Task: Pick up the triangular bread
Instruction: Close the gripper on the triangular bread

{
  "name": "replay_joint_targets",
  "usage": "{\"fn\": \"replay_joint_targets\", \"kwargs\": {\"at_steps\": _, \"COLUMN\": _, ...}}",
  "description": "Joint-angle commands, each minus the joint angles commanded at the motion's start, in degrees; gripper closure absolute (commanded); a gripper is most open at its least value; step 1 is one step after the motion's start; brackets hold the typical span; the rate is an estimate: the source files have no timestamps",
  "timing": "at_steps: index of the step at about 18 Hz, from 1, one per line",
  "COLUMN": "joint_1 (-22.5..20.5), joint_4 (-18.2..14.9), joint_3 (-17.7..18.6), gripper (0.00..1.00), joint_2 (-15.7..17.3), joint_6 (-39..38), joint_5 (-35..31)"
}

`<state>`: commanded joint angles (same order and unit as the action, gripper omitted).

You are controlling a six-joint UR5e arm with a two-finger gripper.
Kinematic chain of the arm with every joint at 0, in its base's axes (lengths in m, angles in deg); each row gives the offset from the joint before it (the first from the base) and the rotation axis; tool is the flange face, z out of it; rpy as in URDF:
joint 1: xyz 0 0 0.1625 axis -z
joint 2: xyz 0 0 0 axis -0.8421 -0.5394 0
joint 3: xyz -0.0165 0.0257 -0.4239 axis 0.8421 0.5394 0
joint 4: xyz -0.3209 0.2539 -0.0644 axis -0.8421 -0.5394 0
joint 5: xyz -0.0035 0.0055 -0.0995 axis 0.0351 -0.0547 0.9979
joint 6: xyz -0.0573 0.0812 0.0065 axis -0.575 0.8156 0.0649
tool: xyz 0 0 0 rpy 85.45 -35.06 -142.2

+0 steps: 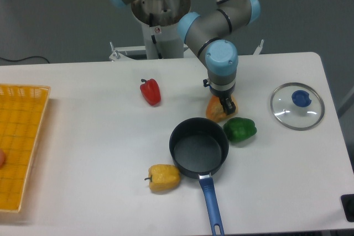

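White worktop carries everything; arm base sits at its far edge, centre. UR5e arm reaches down from the far edge, wrist pointing straight down a bit right of centre. Yellow mesh basket sits at the left edge, cut off by the frame, a small orange-pink item just visible inside at its left side, too little showing to identify. Dark saucepan sits near the middle toward the near edge, blue handle pointing at the near edge. Glass lid with blue knob lies flat close to the right edge, well apart from the pan. Green pepper sits just beside the pan's right rim. Yellow pepper sits just left of the pan on the near side, appears to touch it. Red pepper stands alone left of the arm, toward the far edge. The triangular bread lies between the pan's far rim and the green pepper, directly under the wrist. Gripper is down on the bread, one dark finger showing against its right side; the other finger is hidden by the wrist, so can't tell jaw opening or whether it grips the bread.
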<state>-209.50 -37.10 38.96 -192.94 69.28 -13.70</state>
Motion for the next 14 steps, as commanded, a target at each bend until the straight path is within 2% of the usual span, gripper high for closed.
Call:
{"fn": "replay_joint_targets", "kwargs": {"at_steps": 2, "joint_1": 0.00, "joint_4": 0.00, "joint_3": -0.09, "gripper": 0.33, "joint_2": 0.00, "joint_6": -0.35, "joint_5": 0.00}}
{"fn": "replay_joint_targets", "kwargs": {"at_steps": 4, "joint_1": 0.00, "joint_4": -0.26, "joint_3": -0.61, "gripper": 0.52, "joint_2": 0.09, "joint_6": -0.61, "joint_5": 0.00}}
{"fn": "replay_joint_targets", "kwargs": {"at_steps": 7, "joint_1": 0.00, "joint_4": -1.05, "joint_3": -2.28, "gripper": 0.75, "joint_2": 0.17, "joint_6": -0.44, "joint_5": -0.09}}
{"fn": "replay_joint_targets", "kwargs": {"at_steps": 9, "joint_1": 0.00, "joint_4": -1.84, "joint_3": -2.55, "gripper": 0.83, "joint_2": 0.35, "joint_6": -0.44, "joint_5": -0.09}}
{"fn": "replay_joint_targets", "kwargs": {"at_steps": 11, "joint_1": -0.09, "joint_4": -2.46, "joint_3": -3.07, "gripper": 0.84, "joint_2": 0.53, "joint_6": -0.44, "joint_5": -0.09}}
{"fn": "replay_joint_targets", "kwargs": {"at_steps": 14, "joint_1": -0.17, "joint_4": -6.75, "joint_3": -5.35, "gripper": 0.85, "joint_2": 0.88, "joint_6": -0.44, "joint_5": 0.00}}
